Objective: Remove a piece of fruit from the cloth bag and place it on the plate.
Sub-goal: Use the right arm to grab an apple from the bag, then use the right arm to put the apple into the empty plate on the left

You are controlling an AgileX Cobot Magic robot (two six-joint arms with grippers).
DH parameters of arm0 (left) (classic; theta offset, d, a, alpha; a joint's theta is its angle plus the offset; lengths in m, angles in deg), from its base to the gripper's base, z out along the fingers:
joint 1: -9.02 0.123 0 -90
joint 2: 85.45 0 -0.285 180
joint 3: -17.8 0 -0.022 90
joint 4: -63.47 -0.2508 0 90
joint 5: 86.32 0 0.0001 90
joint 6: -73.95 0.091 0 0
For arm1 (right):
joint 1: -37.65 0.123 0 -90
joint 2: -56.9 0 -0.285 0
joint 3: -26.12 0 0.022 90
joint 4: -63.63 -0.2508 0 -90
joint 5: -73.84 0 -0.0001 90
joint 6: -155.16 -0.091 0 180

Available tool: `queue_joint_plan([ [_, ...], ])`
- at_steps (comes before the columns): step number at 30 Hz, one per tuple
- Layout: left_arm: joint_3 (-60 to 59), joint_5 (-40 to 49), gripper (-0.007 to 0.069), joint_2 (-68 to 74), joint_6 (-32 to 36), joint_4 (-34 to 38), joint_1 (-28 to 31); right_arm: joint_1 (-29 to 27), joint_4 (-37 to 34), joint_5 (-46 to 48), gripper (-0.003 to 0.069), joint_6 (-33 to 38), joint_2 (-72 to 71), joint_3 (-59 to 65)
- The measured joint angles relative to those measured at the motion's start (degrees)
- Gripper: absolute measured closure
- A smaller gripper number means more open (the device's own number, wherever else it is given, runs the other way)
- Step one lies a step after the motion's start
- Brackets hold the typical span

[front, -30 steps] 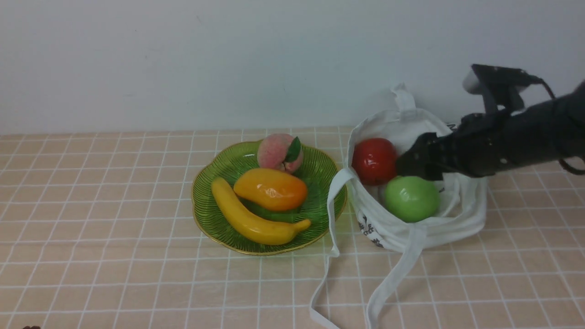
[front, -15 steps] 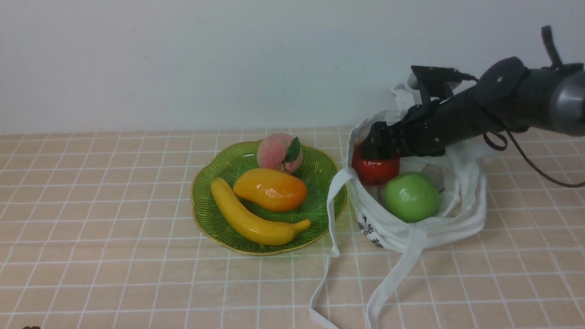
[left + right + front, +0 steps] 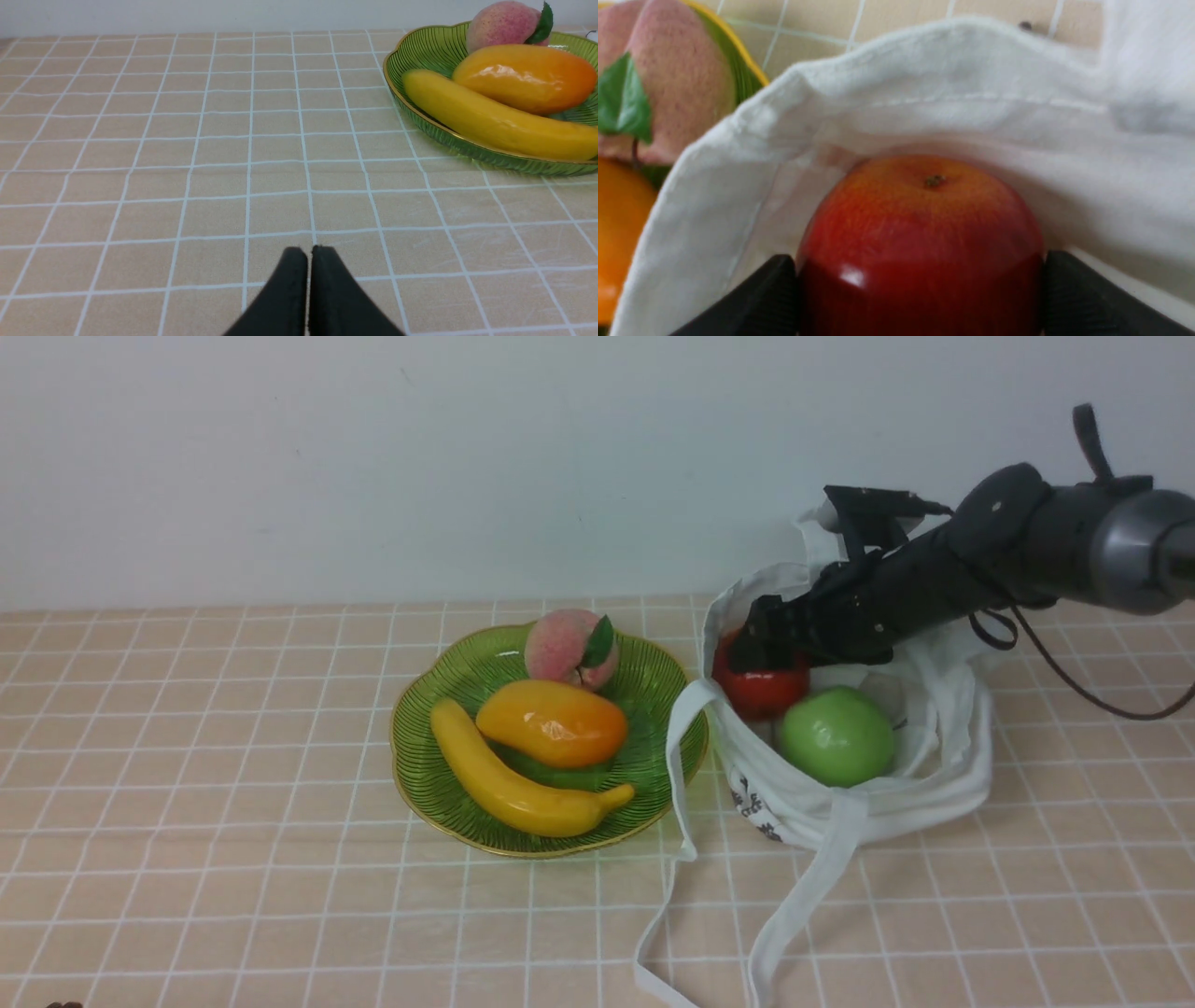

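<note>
Now the red apple [image 3: 920,228] lies in the mouth of the cloth bag [image 3: 864,817], by the wall nearest the plate [image 3: 411,784], having shifted slightly platewards with the bag's edge. The right end effector [image 3: 920,280] has closed in, spread wide, pads on both flanks: grip apparently made, lift-out next. Dimpled end faces obliquely toward the wrist camera; body nearly round, no clear long axis. Green apple [image 3: 838,737] just beside. Left end effector [image 3: 309,256]: tips together, nothing held, above the desk [image 3: 210,140].

Green apple [image 3: 837,736] in the cloth bag [image 3: 910,809].
</note>
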Motion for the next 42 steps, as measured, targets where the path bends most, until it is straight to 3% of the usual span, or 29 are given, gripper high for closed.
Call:
queue_joint_plan([
  [8,0.00,0.00,0.0632,0.00,0.00,0.00,0.00,-4.64,2.99,10.32,0.0053,-1.86,-8.75,0.07],
  [13,0.00,0.00,0.0632,0.00,0.00,0.00,0.00,-5.85,0.09,14.96,0.0053,-1.86,-16.43,0.07],
  [17,0.00,0.00,0.0632,0.00,0.00,0.00,0.00,-3.21,-3.71,15.70,0.0053,-0.73,-19.31,0.07],
  [19,0.00,0.00,0.0632,0.00,0.00,0.00,0.00,1.09,-5.74,15.84,0.0053,1.31,-19.44,0.02],
  [28,0.00,0.00,0.0632,0.00,0.00,0.00,0.00,13.75,-4.55,9.48,0.0053,4.82,-10.71,0.07],
  [31,0.00,0.00,0.0632,0.00,0.00,0.00,0.00,14.61,-4.44,6.62,0.0053,4.94,-7.92,0.07],
  [37,0.00,0.00,0.0632,0.00,0.00,0.00,0.00,14.68,-3.58,3.91,-0.0024,5.04,-5.90,0.07],
  [42,0.00,0.00,0.0632,0.00,0.00,0.00,0.00,14.68,-1.74,1.39,-0.0032,5.10,-6.31,0.00],
])
